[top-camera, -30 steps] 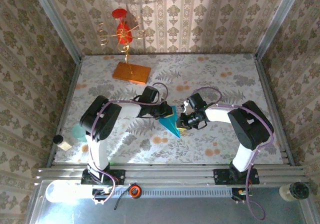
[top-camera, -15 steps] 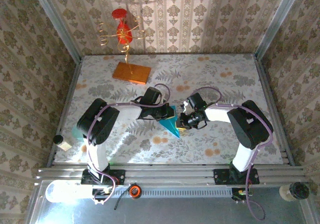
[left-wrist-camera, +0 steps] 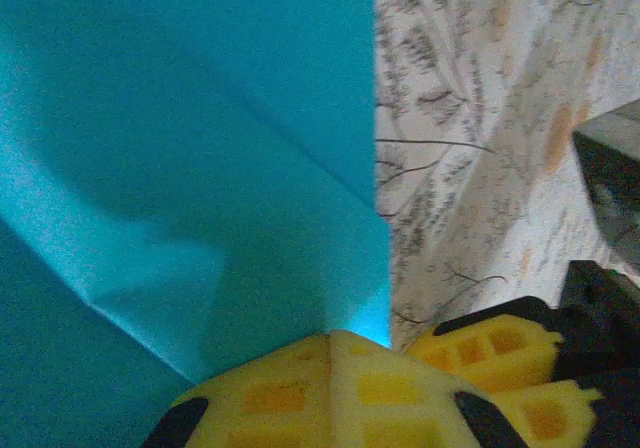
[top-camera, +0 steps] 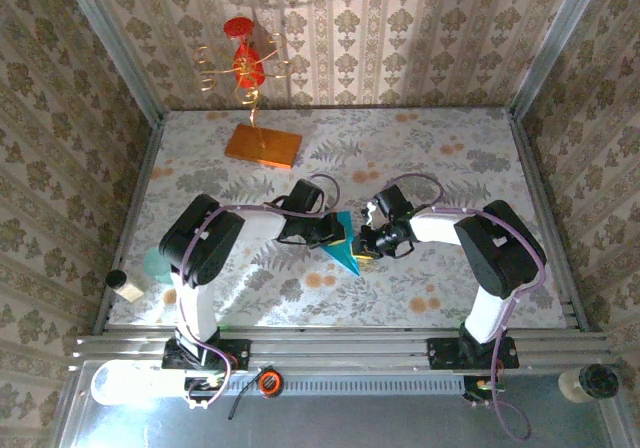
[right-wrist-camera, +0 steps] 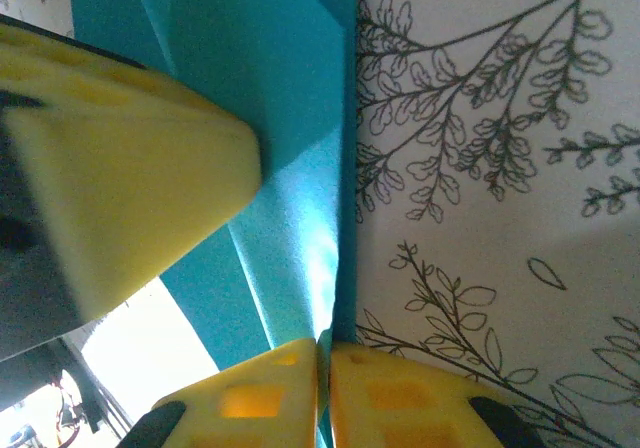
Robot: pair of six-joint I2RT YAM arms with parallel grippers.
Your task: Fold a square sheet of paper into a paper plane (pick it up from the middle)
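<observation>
Since a second before, the left gripper (top-camera: 337, 231) had moved a little toward the near edge of the table, over the paper, and its jaws had come together. In the left wrist view its yellow fingers (left-wrist-camera: 300, 393) stood closed on the near edge of the paper plane (top-camera: 343, 253), where a diagonal crease ran into them. The right gripper (top-camera: 362, 245) was closed too: its fingers (right-wrist-camera: 265, 393) pinched the thin right edge of the folded cyan paper. The two grippers were just beside each other, one at each side of the plane. The plane lay near the middle of the patterned table (top-camera: 450, 168), its sharp point toward the near edge. Well apart, at the far left, the orange slab (top-camera: 262, 145) stood with the red and gold ornament (top-camera: 245, 63) above it.
</observation>
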